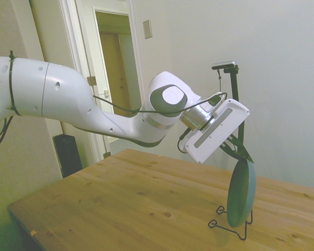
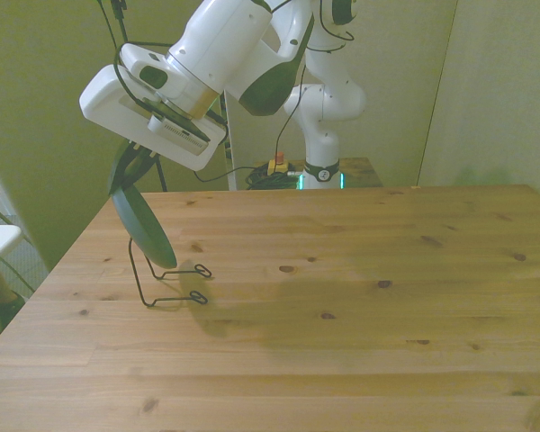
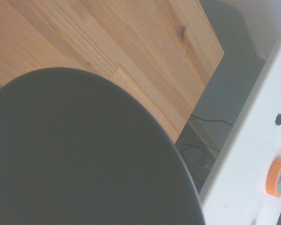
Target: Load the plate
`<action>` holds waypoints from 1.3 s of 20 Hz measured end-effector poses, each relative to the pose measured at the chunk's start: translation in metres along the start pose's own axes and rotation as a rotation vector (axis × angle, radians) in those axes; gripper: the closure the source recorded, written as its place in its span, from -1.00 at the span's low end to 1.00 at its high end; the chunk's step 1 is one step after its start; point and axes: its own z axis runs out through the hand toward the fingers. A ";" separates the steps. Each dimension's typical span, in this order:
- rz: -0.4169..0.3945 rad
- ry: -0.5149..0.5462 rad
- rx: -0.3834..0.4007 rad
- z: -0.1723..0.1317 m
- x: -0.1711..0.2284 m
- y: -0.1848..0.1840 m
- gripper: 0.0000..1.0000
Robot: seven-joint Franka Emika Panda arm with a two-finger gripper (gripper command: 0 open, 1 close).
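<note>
The pincer (image 1: 241, 151) grips the teal plate (image 1: 240, 192) by its top rim, holding it on edge over the wire stand (image 1: 230, 226) on the surface (image 1: 136, 204).

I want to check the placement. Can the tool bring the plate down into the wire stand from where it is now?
Probably yes. The tool holds the plate by its top edge, on edge over the wire stand, with nothing between them.

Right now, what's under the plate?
The plate stands on edge, its top rim held by the fingers. Under it is the black wire stand on the table; whether its lower edge touches the stand is unclear.
</note>
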 end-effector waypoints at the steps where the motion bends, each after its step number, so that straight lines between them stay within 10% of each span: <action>1: 0.001 0.000 0.000 0.000 0.000 0.000 1.00; 15: 0.018 0.018 -0.042 0.007 0.012 -0.035 1.00; 16: 0.016 0.015 -0.042 0.006 0.013 -0.037 -1.00; 26: 0.030 -0.018 -0.055 0.007 0.010 -0.034 -1.00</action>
